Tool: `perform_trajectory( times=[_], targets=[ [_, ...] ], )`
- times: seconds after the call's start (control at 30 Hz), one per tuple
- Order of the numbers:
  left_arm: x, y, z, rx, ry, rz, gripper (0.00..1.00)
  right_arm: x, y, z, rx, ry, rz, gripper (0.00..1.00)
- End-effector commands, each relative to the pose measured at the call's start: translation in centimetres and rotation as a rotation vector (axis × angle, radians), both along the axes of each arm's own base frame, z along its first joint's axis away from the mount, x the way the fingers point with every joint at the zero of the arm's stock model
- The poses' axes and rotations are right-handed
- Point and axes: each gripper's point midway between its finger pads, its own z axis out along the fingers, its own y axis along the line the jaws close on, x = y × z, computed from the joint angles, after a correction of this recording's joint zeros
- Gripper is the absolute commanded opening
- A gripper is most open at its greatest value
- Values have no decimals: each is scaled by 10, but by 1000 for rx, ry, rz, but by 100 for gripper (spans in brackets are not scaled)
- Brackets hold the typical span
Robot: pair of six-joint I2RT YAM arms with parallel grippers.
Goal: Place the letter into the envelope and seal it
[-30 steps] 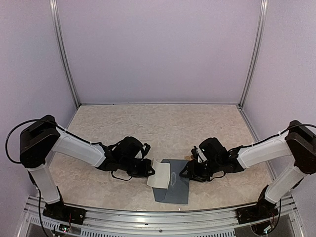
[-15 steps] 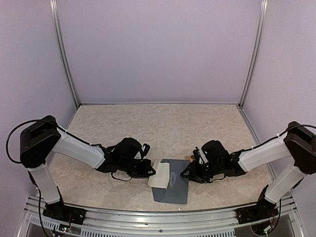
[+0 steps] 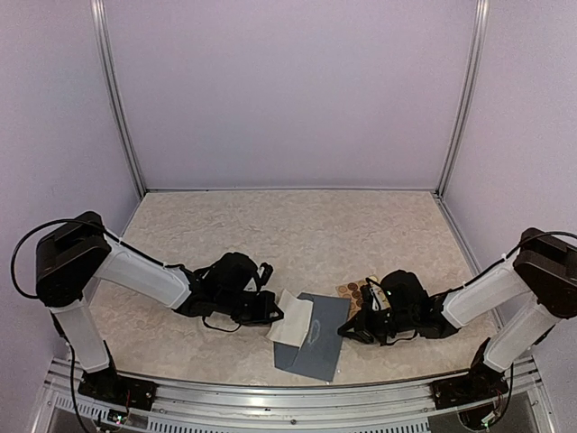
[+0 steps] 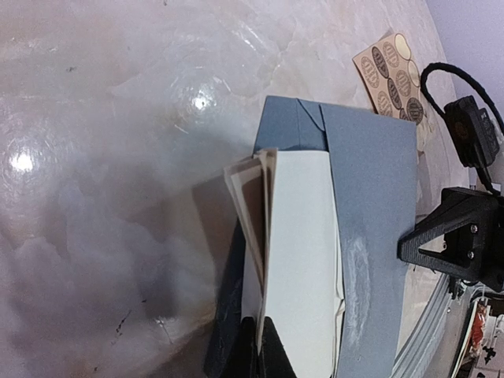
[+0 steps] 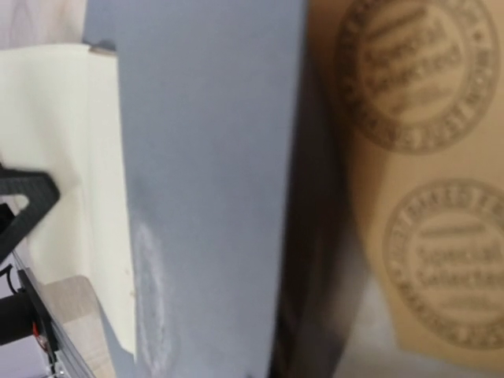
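The slate-blue envelope [image 3: 311, 345] lies flat near the front edge, tilted. It also shows in the left wrist view [image 4: 370, 189] and the right wrist view [image 5: 205, 157]. The cream folded letter [image 3: 291, 318] rests on the envelope's left part, its left side overhanging. My left gripper [image 3: 273, 313] is shut on the letter [image 4: 299, 252], its black fingertips [image 4: 253, 350] pinching the left edge. My right gripper [image 3: 350, 330] is at the envelope's right edge and seems shut on it. Its fingers are hidden under the paper in its own view.
A tan sheet of round stickers [image 3: 359, 290] lies just beyond the envelope's right corner, also in the right wrist view [image 5: 425, 157]. The beige tabletop [image 3: 288, 225] is ringed by lilac walls. A metal rail [image 3: 288, 397] runs along the near edge.
My right gripper has moved toward the near edge, and the envelope has shifted and turned with it, uncovering the sticker sheet. The left gripper and letter have barely moved.
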Motion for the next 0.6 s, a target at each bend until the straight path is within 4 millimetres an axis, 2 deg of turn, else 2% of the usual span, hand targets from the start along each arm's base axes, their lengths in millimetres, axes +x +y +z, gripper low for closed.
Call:
perform_trajectory(
  times=[0.0, 0.33, 0.57],
  targets=[
    [-7, 4, 2, 6, 1, -10, 0, 1, 5, 11, 37, -15, 0, 0],
    [-12, 18, 7, 23, 19, -4, 0, 5, -5, 7, -67, -28, -14, 0],
    [-17, 7, 8, -25, 32, -37, 0, 5, 2, 10, -49, -35, 17, 0]
  ],
)
